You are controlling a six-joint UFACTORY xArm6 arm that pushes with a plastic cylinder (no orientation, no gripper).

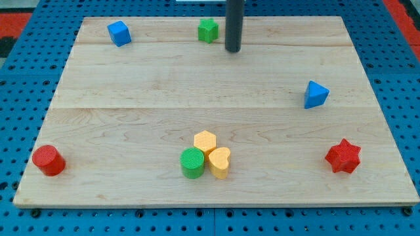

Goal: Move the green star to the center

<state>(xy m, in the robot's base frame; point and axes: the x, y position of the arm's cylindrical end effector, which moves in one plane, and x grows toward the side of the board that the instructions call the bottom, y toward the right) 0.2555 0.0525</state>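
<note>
Wooden board: pale planks, largest thing in view, resting on a blue pegboard table; red flooring at the top corners. We carry no claw, only a dark rod; our tip sits near the view's top edge, just right of the small green star block, apart from it. We judge that position suits going round behind the star to push it down toward the centre.

Other pieces, scattered:
- red star, lower right
- red cylinder, lower left
- blue pyramid, right
- blue cube, top left
- green cylinder, yellow hexagon and yellow heart, clustered touching, bottom middle
</note>
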